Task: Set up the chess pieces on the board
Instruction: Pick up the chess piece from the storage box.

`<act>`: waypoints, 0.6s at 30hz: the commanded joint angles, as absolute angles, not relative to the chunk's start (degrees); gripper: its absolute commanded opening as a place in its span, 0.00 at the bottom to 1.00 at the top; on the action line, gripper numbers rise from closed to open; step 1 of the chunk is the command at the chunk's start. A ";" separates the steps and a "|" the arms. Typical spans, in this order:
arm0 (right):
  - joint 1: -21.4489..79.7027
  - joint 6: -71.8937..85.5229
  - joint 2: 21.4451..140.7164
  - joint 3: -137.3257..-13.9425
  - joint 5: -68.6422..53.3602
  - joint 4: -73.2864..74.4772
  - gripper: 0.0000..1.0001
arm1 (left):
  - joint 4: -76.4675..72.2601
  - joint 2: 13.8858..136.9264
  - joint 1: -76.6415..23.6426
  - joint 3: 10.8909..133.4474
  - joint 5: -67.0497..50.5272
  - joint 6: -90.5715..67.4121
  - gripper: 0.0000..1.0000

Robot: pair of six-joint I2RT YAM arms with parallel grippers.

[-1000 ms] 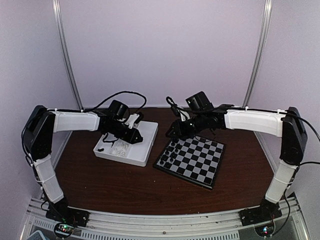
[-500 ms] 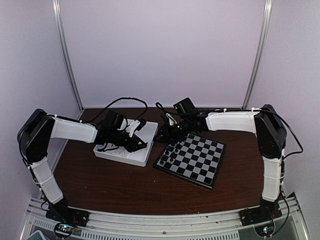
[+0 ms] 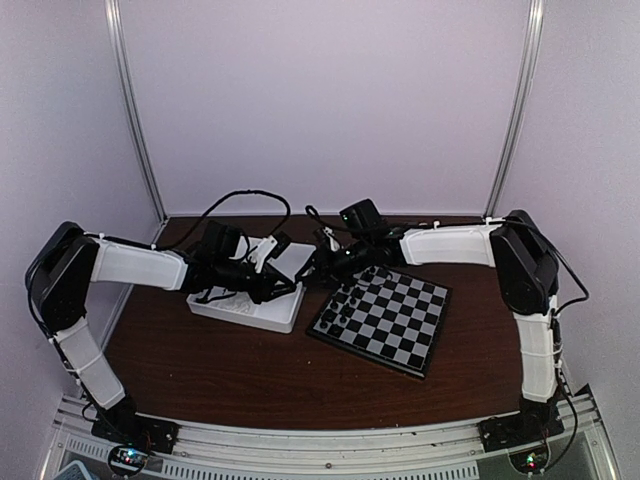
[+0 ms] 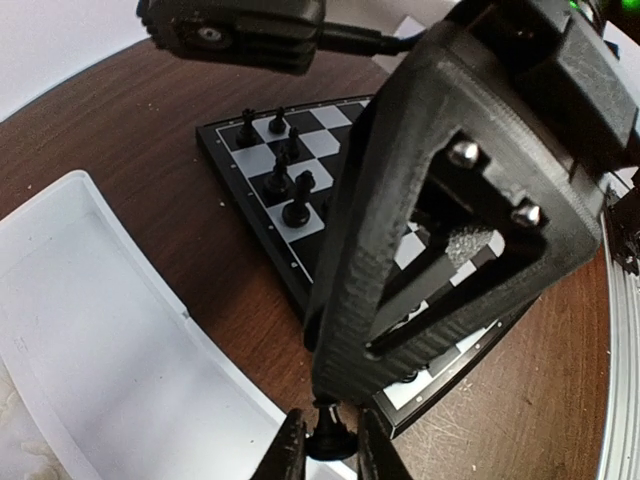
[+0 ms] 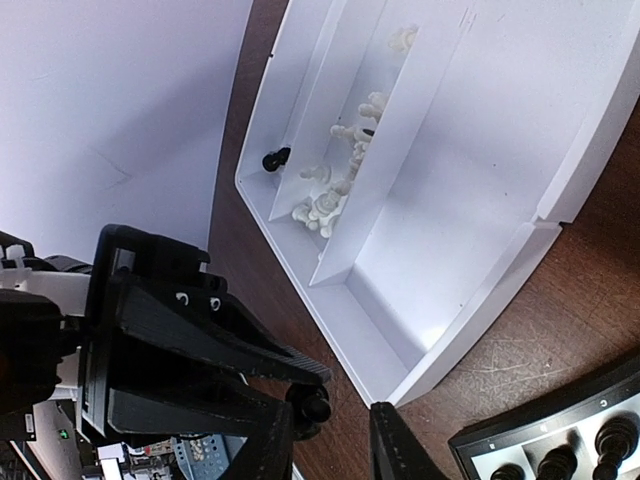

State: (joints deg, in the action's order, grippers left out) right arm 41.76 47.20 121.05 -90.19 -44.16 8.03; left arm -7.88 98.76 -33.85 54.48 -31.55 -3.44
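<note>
My left gripper [image 4: 327,447] is shut on a small black chess piece [image 4: 331,437], holding it by its base just off the tray's corner next to the board. My right gripper [image 5: 330,450] is open, and the held piece [image 5: 316,404] sits between its fingers, close to the left one. In the top view the two grippers meet between tray and board: left [image 3: 284,290], right [image 3: 308,270]. The board [image 3: 385,320] carries several black pieces [image 4: 296,196] along its left side. White pieces [image 5: 338,190] and one black piece [image 5: 272,158] lie in the tray.
The white divided tray [image 3: 250,308] stands left of the board on the brown table. Its large compartment [image 5: 470,170] holds nothing. The right gripper's body [image 4: 440,200] fills much of the left wrist view. Cables loop behind both arms.
The right gripper has swung left from over the board to the tray's corner. The left gripper has stayed nearly still, with the black piece, until the two met.
</note>
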 commanded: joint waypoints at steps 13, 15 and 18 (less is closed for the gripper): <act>42.10 52.49 121.76 -90.48 -48.29 1.67 0.21 | -9.70 96.68 -34.54 54.90 -31.95 -1.77 0.17; 42.10 52.55 121.73 -90.34 -48.38 1.75 0.21 | -9.66 96.68 -34.63 55.02 -31.92 -1.76 0.17; 42.07 52.29 121.79 -90.16 -48.21 2.12 0.26 | -9.70 96.55 -34.63 55.10 -31.90 -1.76 0.17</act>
State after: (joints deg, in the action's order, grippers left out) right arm 41.76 51.96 121.40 -90.19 -47.16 3.97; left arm -8.16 98.13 -34.24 54.48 -32.16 -2.83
